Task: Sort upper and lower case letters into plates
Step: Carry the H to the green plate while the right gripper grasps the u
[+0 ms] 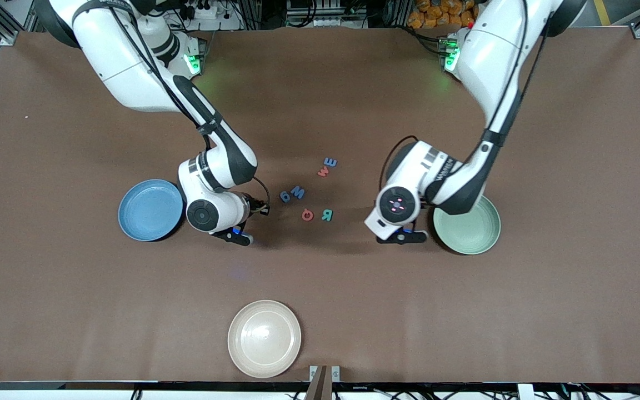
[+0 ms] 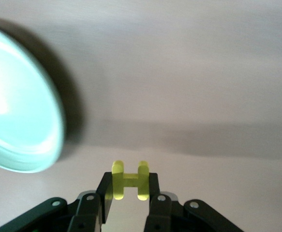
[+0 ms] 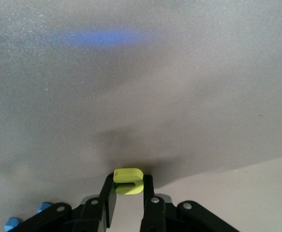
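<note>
My left gripper (image 1: pixel 403 238) (image 2: pixel 128 182) is shut on a yellow letter H (image 2: pixel 129 180), low over the table beside the pale green plate (image 1: pixel 467 225) (image 2: pixel 20 111). Beside the blue plate (image 1: pixel 150 210), my right gripper (image 1: pixel 236 236) (image 3: pixel 129 183) is shut on another small yellow letter (image 3: pixel 129 180), just above the table top. Between the two grippers several letters lie on the table: a blue E (image 1: pixel 331 162), a coral W (image 1: pixel 323 171), a blue g (image 1: pixel 285 196), a blue W (image 1: pixel 298 192), a coral Q (image 1: pixel 308 214) and a teal R (image 1: pixel 326 214). All three plates look empty.
A cream-white plate (image 1: pixel 264 339) sits near the table's edge closest to the front camera. The brown table (image 1: pixel 75 311) stretches wide around the plates.
</note>
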Available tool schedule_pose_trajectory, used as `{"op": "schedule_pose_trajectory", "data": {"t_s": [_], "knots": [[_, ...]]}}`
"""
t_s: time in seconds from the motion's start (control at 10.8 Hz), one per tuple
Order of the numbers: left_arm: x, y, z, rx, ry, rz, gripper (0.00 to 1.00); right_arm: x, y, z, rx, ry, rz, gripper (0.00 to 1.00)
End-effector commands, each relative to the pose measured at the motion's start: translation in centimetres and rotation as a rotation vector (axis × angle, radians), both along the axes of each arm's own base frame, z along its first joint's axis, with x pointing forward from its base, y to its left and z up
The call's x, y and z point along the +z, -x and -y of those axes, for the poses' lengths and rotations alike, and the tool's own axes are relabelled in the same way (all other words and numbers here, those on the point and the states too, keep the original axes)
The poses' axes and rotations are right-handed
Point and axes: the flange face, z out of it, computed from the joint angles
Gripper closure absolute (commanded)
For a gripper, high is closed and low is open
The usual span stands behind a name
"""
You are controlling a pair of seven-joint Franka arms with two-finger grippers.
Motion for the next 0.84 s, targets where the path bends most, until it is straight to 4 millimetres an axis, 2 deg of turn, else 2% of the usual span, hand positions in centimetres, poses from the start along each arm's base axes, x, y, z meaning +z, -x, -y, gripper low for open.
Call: {"op": "schedule_pose_trajectory", "data": {"t_s": [0.0,0.19,0.28,0.37,0.46,0.56,0.65,0.74], "knots": [[1.6,-0.5,-6.0,-0.013,0.004,-0.018,1.00,0.0,-0.4,1.5,-0.012,-0.007,-0.011,1.00],[1.1,-2.4,-10.1,0.005,0.017,0.001,1.00,2.4,-1.7,2.7,0.011,-0.008,-0.049,1.00],[-0.4,-2.9,-12.3,0.020,0.030,0.022,1.00,3.9,-2.7,4.1,0.037,-0.011,-0.079,1.00],[-2.4,-2.5,-14.3,0.042,0.054,0.058,1.00,5.2,-3.6,6.0,0.067,-0.012,-0.107,1.00],[-3.6,-2.0,-15.3,0.052,0.062,0.068,0.96,6.2,-4.4,8.3,0.106,-0.013,-0.139,1.00],[-3.7,-1.9,-15.2,0.056,0.062,0.067,0.40,6.8,-5.1,11.2,0.147,-0.020,-0.167,1.00],[-3.3,-2.0,-15.0,0.079,0.070,0.073,0.00,7.4,-5.6,14.4,0.165,-0.021,-0.182,1.00],[-2.5,-2.2,-14.8,0.083,0.077,0.085,0.00,7.5,-6.0,17.9,0.194,-0.027,-0.187,1.00]]}}
